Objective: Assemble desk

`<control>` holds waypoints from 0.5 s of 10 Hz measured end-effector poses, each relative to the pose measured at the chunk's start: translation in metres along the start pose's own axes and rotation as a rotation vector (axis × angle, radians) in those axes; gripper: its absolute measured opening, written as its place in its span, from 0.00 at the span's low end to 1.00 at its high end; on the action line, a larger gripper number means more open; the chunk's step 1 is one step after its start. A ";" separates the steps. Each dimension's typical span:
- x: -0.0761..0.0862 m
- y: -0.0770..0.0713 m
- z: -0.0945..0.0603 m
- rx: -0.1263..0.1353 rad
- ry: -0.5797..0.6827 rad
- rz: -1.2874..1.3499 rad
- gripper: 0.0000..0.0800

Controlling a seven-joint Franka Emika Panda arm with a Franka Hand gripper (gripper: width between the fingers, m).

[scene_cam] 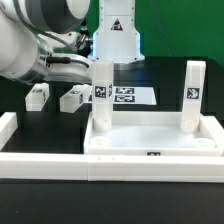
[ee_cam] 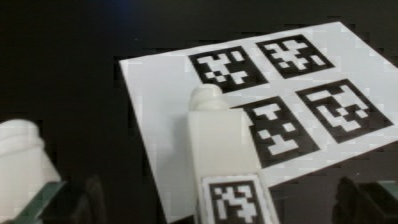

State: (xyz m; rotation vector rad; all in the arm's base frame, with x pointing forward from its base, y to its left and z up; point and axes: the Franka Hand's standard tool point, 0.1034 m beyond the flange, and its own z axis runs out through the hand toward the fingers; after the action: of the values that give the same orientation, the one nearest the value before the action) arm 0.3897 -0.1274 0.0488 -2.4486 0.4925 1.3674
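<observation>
The white desk tabletop (scene_cam: 150, 140) lies like a tray at the front. Two white tagged legs stand upright in its back corners, one on the exterior view's left (scene_cam: 101, 95) and one on the right (scene_cam: 193, 95). My gripper (scene_cam: 92, 66) is over the right one of the two loose legs on the table. In the wrist view this leg (ee_cam: 217, 150) lies between my dark fingers (ee_cam: 68, 200), with a gap on each side. The gripper (ee_cam: 217, 206) is open and holds nothing.
Two loose tagged legs (scene_cam: 38, 95) (scene_cam: 72, 99) lie on the black table behind the tabletop at the exterior view's left. The marker board (scene_cam: 126, 96) (ee_cam: 267, 80) lies behind the left leg. White border rails (scene_cam: 10, 140) run along the left and front. Another white part (ee_cam: 18, 150) shows beside the leg.
</observation>
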 end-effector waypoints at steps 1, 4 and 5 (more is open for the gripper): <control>0.000 0.001 0.001 0.032 -0.006 0.015 0.81; 0.003 0.006 0.001 0.107 -0.003 0.057 0.81; 0.003 0.005 0.002 0.105 -0.003 0.055 0.81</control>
State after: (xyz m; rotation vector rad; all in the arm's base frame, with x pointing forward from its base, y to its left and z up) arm 0.3878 -0.1314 0.0453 -2.3643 0.6193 1.3313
